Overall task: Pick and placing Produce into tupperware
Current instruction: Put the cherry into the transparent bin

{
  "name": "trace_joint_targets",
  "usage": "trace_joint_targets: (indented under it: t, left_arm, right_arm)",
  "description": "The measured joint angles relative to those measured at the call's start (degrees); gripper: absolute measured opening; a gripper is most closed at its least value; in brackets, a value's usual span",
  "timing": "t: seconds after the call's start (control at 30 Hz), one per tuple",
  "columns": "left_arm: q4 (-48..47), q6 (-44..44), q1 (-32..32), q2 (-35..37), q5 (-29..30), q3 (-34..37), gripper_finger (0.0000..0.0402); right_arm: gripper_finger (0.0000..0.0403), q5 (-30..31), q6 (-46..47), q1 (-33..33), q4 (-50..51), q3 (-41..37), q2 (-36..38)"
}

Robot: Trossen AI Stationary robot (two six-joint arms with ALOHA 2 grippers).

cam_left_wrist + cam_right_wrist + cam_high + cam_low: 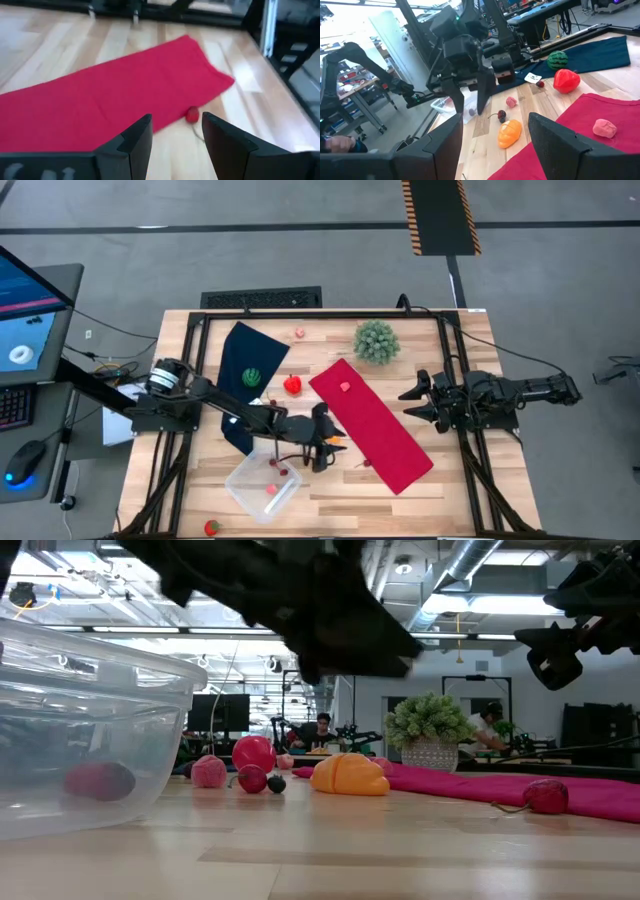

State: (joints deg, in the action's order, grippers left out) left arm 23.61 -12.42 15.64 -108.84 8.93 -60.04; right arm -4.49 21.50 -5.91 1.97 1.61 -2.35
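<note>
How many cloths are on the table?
2. The red cloth lies slanted across the middle of the table. The blue cloth lies on its left, partly under the left arm. None seems hidden.

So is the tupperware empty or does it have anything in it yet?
Not empty. The tupperware holds a few small red and pink pieces; one shows through its wall.

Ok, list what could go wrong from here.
1. The left gripper is open and empty, facing a small red fruit at the red cloth's edge; a grasp might snag the cloth.
2. The orange piece lies close beside that gripper and could get knocked.
3. The tupperware sits near the table's front edge; a bump may shift it.
</note>
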Motion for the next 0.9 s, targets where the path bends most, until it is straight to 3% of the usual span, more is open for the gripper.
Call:
trace_joint_targets:
  t: [0.23, 0.4, 0.67, 0.9]
  left_arm:
    - [-11.2, 4.0, 0.1, -9.4, -0.5, -11.5, 0.0162]
    - [-12.9, 1.5, 0.0, -12.3, 1.6, -16.5, 0.0162]
    - [-15.0, -5.7, 0.3, -12.3, -0.9, -17.2, 0.0162]
    - [-17.6, -12.5, 2.2, -12.4, 0.8, -18.1, 0.0162]
  right_arm:
    - [0.0249, 0.0, 0.0, 0.0, 0.0, 0.0, 0.0]
    - [0.0249, 0.0, 0.0, 0.0, 0.0, 0.0, 0.0]
    - [0.0249, 0.0, 0.0, 0.0, 0.0, 0.0, 0.0]
    - [0.0249, 0.0, 0.0, 0.0, 0.0, 0.0, 0.0]
